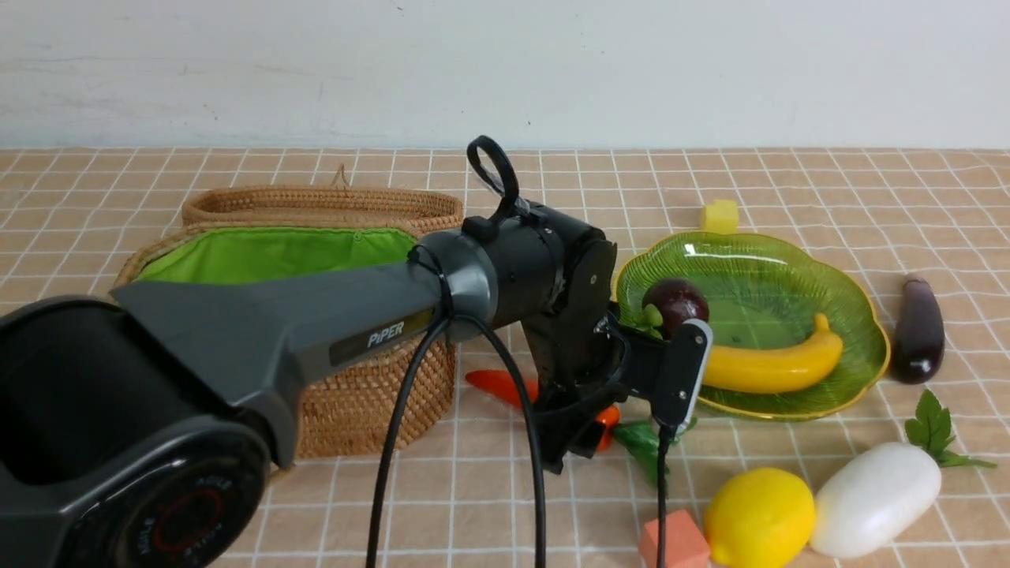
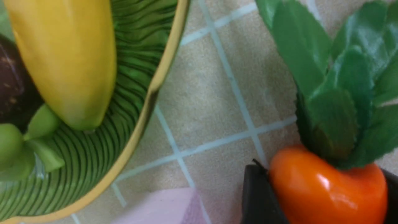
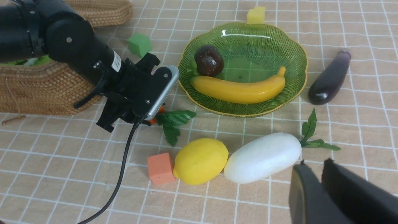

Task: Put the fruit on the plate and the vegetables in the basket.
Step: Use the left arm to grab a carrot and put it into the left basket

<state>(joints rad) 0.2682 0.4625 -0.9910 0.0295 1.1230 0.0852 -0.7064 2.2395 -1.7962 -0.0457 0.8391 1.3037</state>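
**A:** Where is the orange toy carrot with green leaves [image 1: 499, 384]?

**B:** On the tiled cloth [image 1: 789, 181], just beside the rim of the leaf-shaped green glass plate [image 1: 769, 264], on the side facing the brown wicker basket with green lining [image 1: 371, 394]. The left gripper [image 2: 321, 174] is partly closed, with a jaw against each flank of the carrot's thick end.

**A:** How should it lift?

**B:** I'd squeeze the hard orange body, not the leaves. Then rise straight up clear of the plate's gold rim, carry it away from the plate, and release over the lining.

**A:** And the right gripper [image 3: 315, 169]?

**B:** Nearly closed and empty, raised well above the table. The long yellow banana [image 1: 769, 367] and the dark-purple mangosteen [image 1: 677, 304] already lie on the plate.
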